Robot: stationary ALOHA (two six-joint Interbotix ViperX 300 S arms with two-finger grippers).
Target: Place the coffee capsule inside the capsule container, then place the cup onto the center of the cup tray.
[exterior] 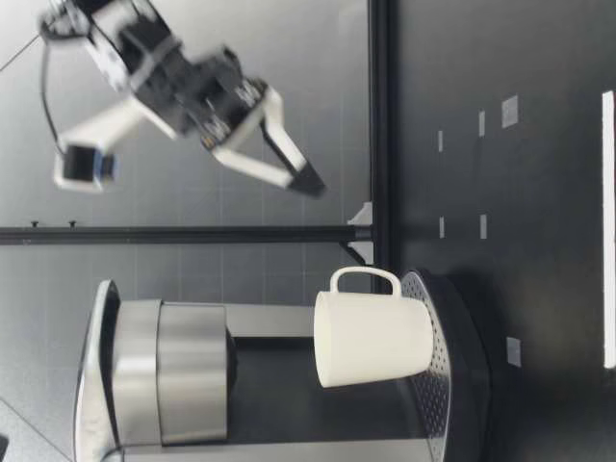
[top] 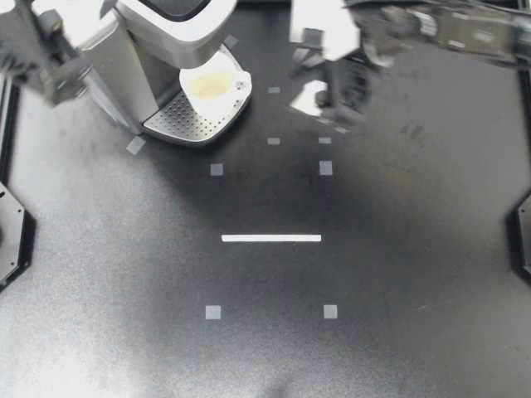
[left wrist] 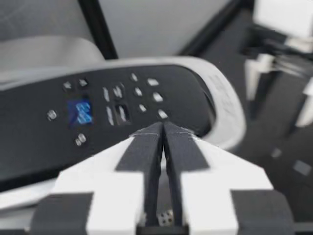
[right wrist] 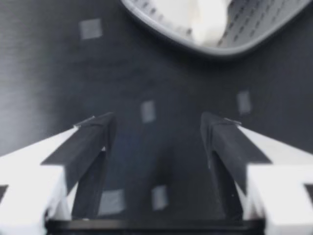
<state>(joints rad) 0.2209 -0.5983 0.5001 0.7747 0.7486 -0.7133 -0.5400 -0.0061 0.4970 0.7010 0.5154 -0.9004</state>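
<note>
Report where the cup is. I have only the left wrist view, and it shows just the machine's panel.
Observer: The cup stands upright on the tray, with its handle toward the right arm's side.
Operator: Now give me the right gripper.
Observer: The right gripper hangs above the table beside the tray, apart from the cup. Its fingers are open, with nothing between them.
</note>
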